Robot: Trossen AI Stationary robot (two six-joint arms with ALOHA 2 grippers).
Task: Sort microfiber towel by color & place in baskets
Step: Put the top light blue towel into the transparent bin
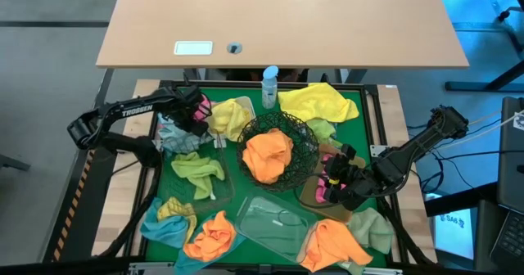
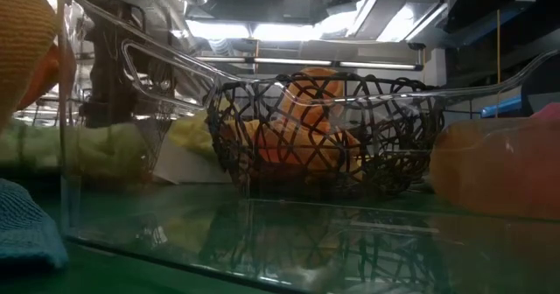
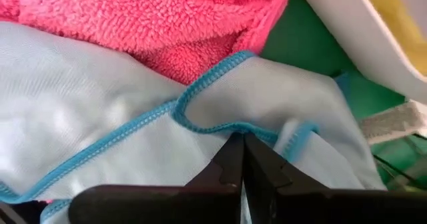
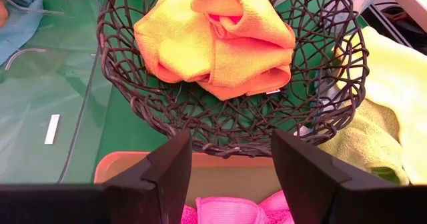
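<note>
- A green mat (image 1: 246, 195) covers the work surface under everything.
- A small clear spray bottle (image 1: 269, 87) with a blue cap stands upright at the mat's far edge.
- A light wooden desk (image 1: 327, 21) sits beyond the mat; on it lie a pale rectangular label (image 1: 193, 48) and, just beside that, a small round dark fitting (image 1: 235, 48).

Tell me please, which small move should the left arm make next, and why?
Probably a short lift straight up. The left gripper has its jaws shut on the edge of the light blue towel, which lies partly on top of a pink towel, so raising it would show whether the blue one comes free alone. The right gripper waits open above the tan tray.
</note>
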